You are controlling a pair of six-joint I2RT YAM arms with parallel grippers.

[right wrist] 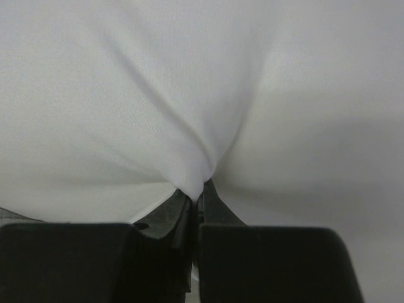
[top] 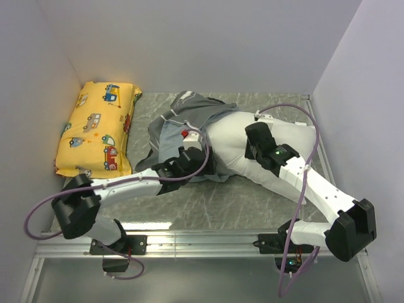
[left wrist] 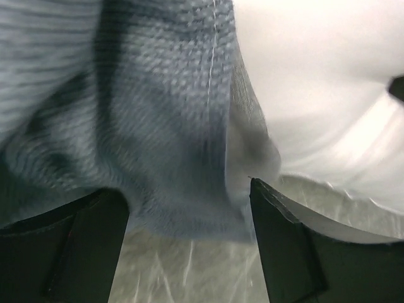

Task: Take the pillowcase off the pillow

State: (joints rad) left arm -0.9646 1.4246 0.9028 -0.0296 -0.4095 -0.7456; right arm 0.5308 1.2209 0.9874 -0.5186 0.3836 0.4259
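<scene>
The white pillow (top: pixel 237 136) lies at mid-table, its left part still inside the bunched grey pillowcase (top: pixel 183 113). My right gripper (top: pixel 252 151) is shut on a pinch of the pillow's white fabric (right wrist: pixel 189 170). My left gripper (top: pixel 189 158) is at the pillowcase's near edge. In the left wrist view it (left wrist: pixel 189 214) is open, with the blue-grey pillowcase edge (left wrist: pixel 164 126) hanging between and just beyond the fingers and the white pillow (left wrist: pixel 315 82) to the right.
A yellow vehicle-print cushion (top: pixel 98 129) lies at the back left against the wall. White walls close the table on the left, back and right. The marbled grey tabletop (top: pixel 214 208) shows in front of the pillow.
</scene>
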